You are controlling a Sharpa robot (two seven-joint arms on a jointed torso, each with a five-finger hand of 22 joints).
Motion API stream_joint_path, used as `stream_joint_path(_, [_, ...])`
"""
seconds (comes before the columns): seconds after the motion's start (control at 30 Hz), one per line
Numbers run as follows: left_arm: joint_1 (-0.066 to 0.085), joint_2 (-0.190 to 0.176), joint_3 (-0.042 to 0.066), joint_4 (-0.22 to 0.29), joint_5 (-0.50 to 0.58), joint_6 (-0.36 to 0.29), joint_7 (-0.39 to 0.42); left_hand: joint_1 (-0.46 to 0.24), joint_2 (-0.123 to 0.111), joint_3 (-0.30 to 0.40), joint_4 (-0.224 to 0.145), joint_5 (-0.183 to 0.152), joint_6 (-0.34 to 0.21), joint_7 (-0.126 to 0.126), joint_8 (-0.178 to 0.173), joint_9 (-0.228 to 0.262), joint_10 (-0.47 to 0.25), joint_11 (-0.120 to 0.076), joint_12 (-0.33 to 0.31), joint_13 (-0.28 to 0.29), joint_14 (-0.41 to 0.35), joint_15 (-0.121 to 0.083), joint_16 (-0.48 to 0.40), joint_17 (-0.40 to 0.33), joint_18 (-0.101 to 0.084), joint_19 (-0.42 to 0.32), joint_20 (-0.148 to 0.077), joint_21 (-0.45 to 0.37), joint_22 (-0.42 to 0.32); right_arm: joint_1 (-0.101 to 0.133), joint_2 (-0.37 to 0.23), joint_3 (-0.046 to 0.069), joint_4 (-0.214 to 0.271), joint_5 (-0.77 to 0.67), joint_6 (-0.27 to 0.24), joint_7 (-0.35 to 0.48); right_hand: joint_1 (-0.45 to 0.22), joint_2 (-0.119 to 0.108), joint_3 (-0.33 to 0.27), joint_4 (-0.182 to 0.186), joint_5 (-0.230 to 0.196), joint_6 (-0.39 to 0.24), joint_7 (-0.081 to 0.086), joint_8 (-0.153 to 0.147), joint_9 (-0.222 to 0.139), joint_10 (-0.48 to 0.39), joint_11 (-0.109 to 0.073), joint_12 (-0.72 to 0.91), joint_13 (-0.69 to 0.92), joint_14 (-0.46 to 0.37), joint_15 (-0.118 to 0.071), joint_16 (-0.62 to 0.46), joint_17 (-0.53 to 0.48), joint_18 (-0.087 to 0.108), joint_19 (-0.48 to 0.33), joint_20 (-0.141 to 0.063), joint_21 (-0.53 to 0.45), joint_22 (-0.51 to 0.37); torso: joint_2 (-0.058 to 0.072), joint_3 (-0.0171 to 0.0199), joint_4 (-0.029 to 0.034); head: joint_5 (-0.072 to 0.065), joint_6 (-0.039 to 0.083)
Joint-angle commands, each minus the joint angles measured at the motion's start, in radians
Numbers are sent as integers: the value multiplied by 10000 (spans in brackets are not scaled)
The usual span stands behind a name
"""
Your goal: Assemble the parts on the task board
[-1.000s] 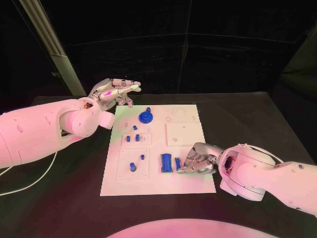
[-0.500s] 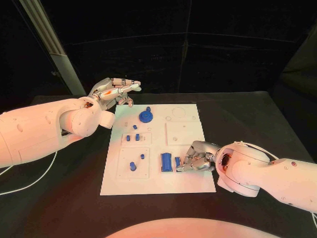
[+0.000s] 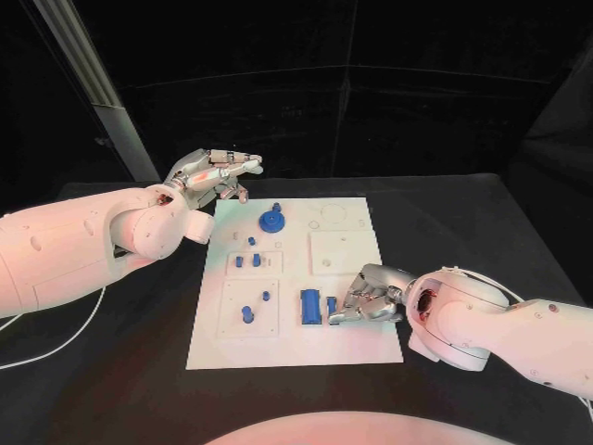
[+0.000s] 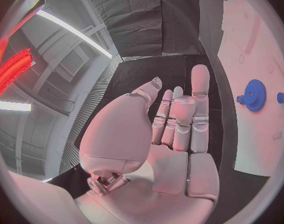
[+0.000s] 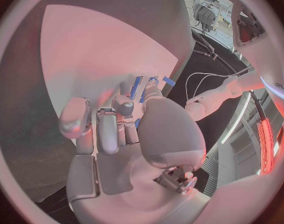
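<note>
Little had moved — the right hand had edged closer over the blue parts on the task board, its grip unclear, while the left hand hovered empty, fingers loosely extended.

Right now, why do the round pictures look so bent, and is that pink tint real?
Both wrist views are fisheye, so the task board edge curves; in the head view its edges run straight. Pinkish light falls on the left hand and right hand.

The task board lies mid-worktop; the gear sits in its upper left (block lower centre).
</note>
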Motion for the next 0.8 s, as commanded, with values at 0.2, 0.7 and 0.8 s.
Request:
stream_joint_path(0.2, [11, 4, 1, -28, -13, 111, 151, -118, 68, -124, 54, -26, -109, 15, 65, 4, -211, 13, 218, -14, -1273, 47, -1151, -2056, 134, -572, 73, -470, -231, 198, -519, -5, -564, 5059, -1190, 4787, 985, 527, -70, -475, 399, -1015, 393, -412, -91, -2058, 409, -3331, -2468, -570, 401, -3074, -3573, 774, -2261, 307, -3465, -4666, -128, -17, -4, -72, 192])
stream_joint_path(0.7, [-141, 376, -8, -727, 560, -294, 774, -80, 342, -1355, 526, -29, 47, 58, 185, -16, 149, 369, -641, -110, -3805, 926, -7712, -5157, 158, -3985, 1112, -4728, -3356, 852, 786, 250, -4378, 9628, -447, 8827, 1822, 1490, -81, -2496, 495, -1692, 1274, -1536, -1457, -3338, 1591, -8274, -8947, -3916, 2023, -12791, -11028, 852, -4220, 2046, -10560, -9472, -593, -38, -161, -94, 1121])
stream_joint_path(0.8, [-226, 588, -7, -1060, 765, -504, 906, 19, 416, -1517, 559, -22, 19, 42, 58, -38, 326, 416, -1123, -109, -3723, 1037, -8530, -5493, 161, -4143, 1238, -5094, -3785, 866, 1119, 367, -4974, 9849, -388, 9112, 1675, 1635, -93, -2742, 473, -1632, 1256, -1551, -1664, -3208, 1598, -8434, -9468, -3716, 2017, -13087, -11432, 853, -3973, 2032, -10838, -9697, -671, -7, -146, -79, 1304])
